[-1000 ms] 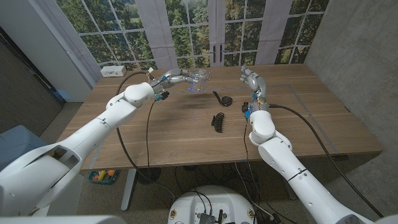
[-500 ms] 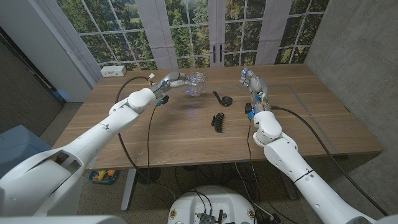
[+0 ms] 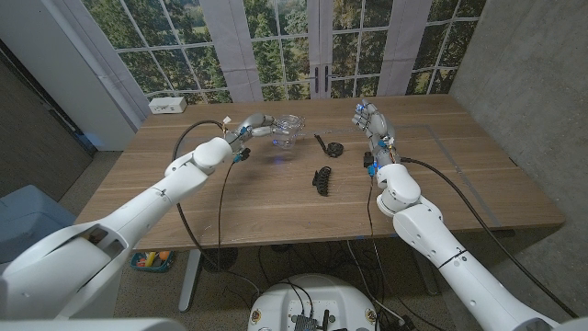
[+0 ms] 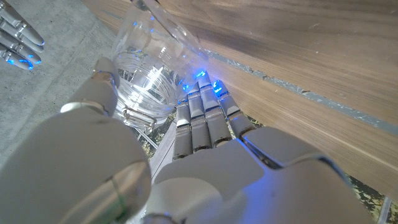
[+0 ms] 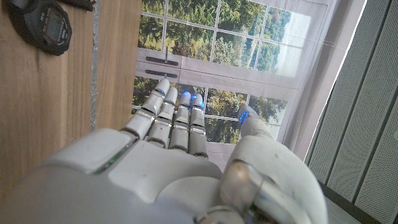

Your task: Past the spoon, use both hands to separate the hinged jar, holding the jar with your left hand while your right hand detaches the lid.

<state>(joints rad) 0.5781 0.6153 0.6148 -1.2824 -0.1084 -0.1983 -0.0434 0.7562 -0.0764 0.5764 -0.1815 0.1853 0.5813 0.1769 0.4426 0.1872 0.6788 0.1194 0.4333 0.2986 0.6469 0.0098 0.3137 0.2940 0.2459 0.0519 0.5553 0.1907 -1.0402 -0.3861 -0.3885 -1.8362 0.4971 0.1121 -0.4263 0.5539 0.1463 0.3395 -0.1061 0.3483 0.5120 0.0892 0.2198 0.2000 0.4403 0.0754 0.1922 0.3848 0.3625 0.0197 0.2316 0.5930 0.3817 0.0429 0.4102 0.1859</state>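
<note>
A clear glass hinged jar (image 3: 290,127) is held by my left hand (image 3: 256,122) over the table's far middle. In the left wrist view my left hand (image 4: 186,162) wraps its fingers (image 4: 202,115) and thumb around the jar (image 4: 142,87), whose wire clasp (image 4: 135,116) lies against the palm. I cannot make out how the lid sits. My right hand (image 3: 369,119) is raised to the right of the jar, apart from it, open, holding nothing. In the right wrist view its fingers (image 5: 176,118) are straight and close together. Its fingertips (image 4: 15,43) also show beside the jar.
A black digital watch (image 3: 331,146) (image 5: 46,18) lies between the two hands, and a black clip-like object (image 3: 322,179) lies nearer to me. A white box (image 3: 168,105) sits at the far left corner of the wooden table (image 3: 276,211). Windows stand behind.
My left hand has drawn the jar slightly left and down, and its elbow has dropped slightly. My right hand stays raised, with its forearm shifted a little to the right.
</note>
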